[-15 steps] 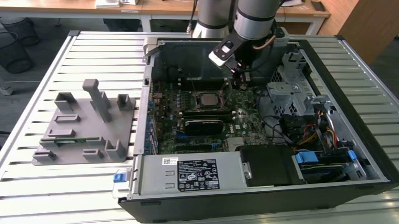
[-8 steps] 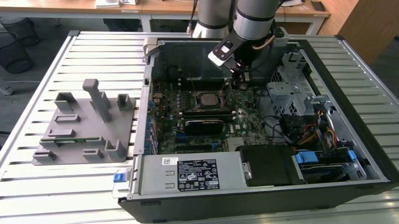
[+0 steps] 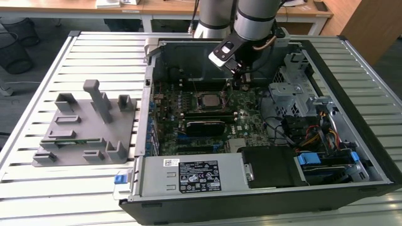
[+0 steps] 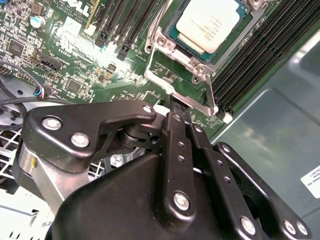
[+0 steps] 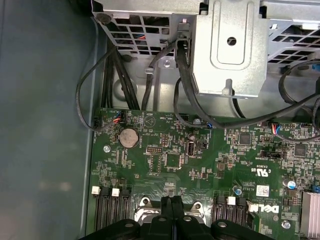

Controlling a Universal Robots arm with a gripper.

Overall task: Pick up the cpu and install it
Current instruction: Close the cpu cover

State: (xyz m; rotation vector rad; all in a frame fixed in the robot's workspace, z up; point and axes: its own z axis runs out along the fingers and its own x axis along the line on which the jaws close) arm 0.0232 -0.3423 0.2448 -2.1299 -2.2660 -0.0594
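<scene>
Silvery cpu [image 4: 209,24] already sits in socket, inside metal frame [image 4: 187,61]. Gripper [image 4: 179,108] pinched together, empty, tips at frame's edge, exterior view's right of socket (probably nudging latch, not grasping).

The exterior view looked down at an angle from well back, taking in the whole open computer case [image 3: 251,197] on the slatted surface [image 3: 94,47] and the arm [image 3: 254,19] reaching into it. The second wrist view sat close behind the fingers [image 4: 177,145], facing past them to the motherboard [image 4: 75,65] and CPU socket [image 4: 186,59]. The first wrist view faced across the same fingers [image 5: 165,215] toward the board's edge and the metal drive cage [image 5: 230,50]. Both wrist views shared the fingers and motherboard.
</scene>
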